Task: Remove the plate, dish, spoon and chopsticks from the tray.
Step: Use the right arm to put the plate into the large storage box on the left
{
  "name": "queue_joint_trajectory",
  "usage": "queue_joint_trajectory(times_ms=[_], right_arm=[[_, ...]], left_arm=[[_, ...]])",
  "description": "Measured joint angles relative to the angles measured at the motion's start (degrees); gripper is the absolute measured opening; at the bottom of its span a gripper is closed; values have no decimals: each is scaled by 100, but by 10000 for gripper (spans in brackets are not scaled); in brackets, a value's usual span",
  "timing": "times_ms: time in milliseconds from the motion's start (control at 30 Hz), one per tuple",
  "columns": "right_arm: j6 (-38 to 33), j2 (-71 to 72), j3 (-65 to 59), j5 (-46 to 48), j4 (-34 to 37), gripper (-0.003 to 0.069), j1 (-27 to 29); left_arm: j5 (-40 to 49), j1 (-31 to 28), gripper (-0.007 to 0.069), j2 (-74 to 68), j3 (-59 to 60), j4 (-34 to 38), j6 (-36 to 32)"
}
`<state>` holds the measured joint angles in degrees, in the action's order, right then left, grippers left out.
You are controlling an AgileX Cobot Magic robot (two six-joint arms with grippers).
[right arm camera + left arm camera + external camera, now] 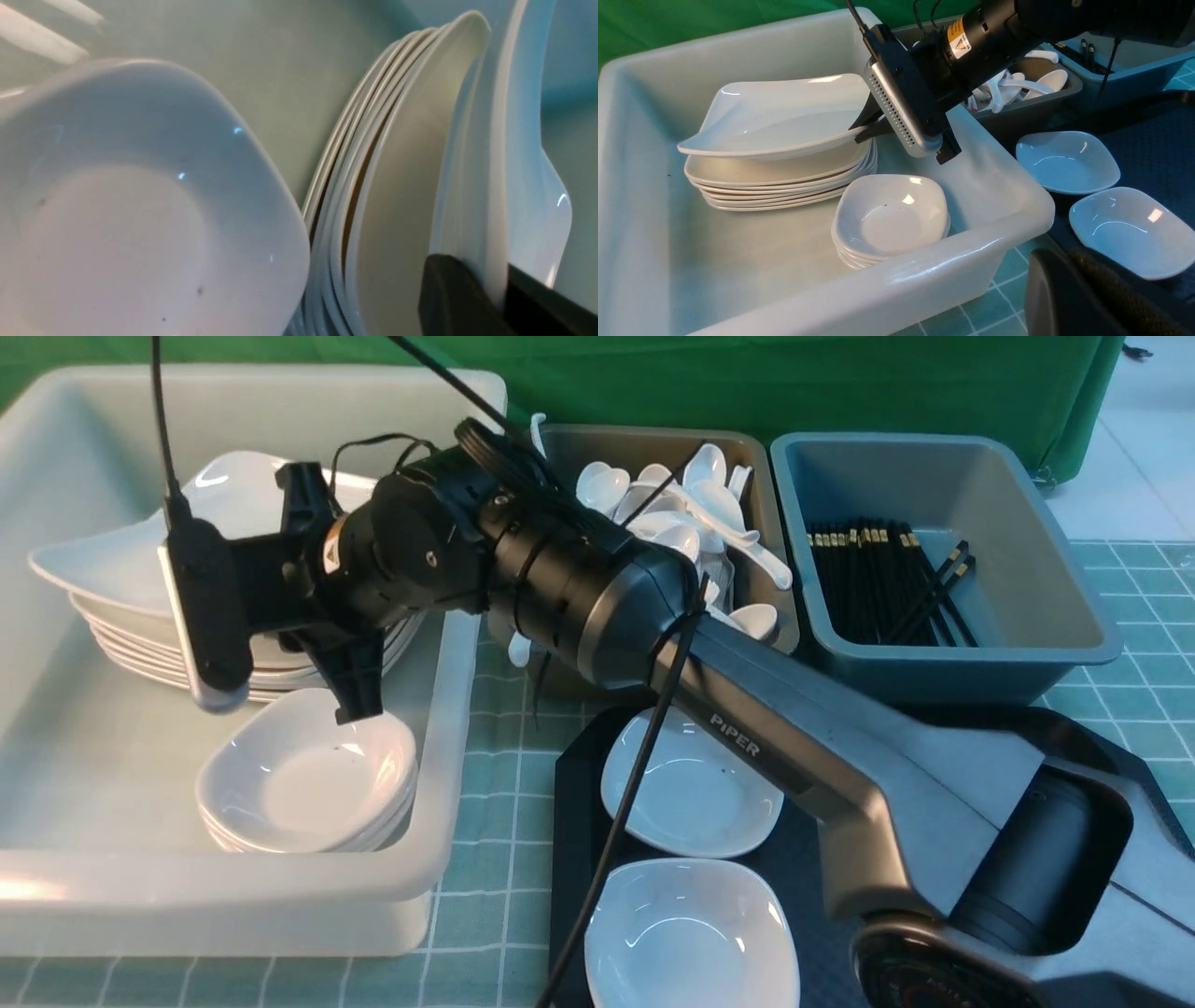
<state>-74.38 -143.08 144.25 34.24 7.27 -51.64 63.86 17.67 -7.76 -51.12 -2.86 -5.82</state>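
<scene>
Surface [523, 784]: covered in green-blue, pale-lined tile pattern. Green cloth [653, 383] spans the far side; pale floor [1144, 457] with tile joints at far right.

White bin [233, 905]: left side. Right arm [794, 737]: reaches from near right to over this bin; reads "PiPER". Orange-and-white label [959, 38] by its wrist bears a warning triangle; fine print illegible.

Tray [579, 840]: black, near right, partly hidden under the arm. Two white dishes sit on it, the near dish [691, 933] and far dish [695, 793].

Blue-grey bin [952, 677]: far right. Dark grey bin [644, 434]: just left of it. No brand legible on either.

Plate [784, 112]: white, glossy, tilted, above the plate stack [780, 186] in the white bin. Contact with stack: cannot tell. Right end effector [860, 132] pinches its edge between the fingers.

Dish stack [892, 214]: same bin, nearer and to the right of the plates. Left end effector [1069, 266]: fingers pressed together, nothing seen between them.

Chopsticks [873, 579]: black, gold-banded, in the blue-grey bin. Spoons [686, 513]: white, heaped in the dark grey bin.
</scene>
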Motion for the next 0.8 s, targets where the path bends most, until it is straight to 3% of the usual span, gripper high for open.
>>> queue_joint_trajectory(times_ms=[333,467,500,533,567,667,800], right_arm=[[64,-293,0,-794,17,84,0],[455,-286,7,-923,-21,213,0],[753,-281,7,-970,-47,310,0],[833,-281,7,-967,-47,323,0],[1131,-270,7,-905,-59,423,0],[1878,-148,7,-398,-82,560,0],[2994,193,13,677,-545,542,0]], left_arm=[[0,0,17,0,0,286,-12],[17,0,17,0,0,372,-12],[17,0,17,0,0,407,-12],[17,0,17,0,0,408,-18],[17,0,17,0,0,413,-26],[17,0,17,0,0,441,-87],[17,0,17,0,0,452,-116]])
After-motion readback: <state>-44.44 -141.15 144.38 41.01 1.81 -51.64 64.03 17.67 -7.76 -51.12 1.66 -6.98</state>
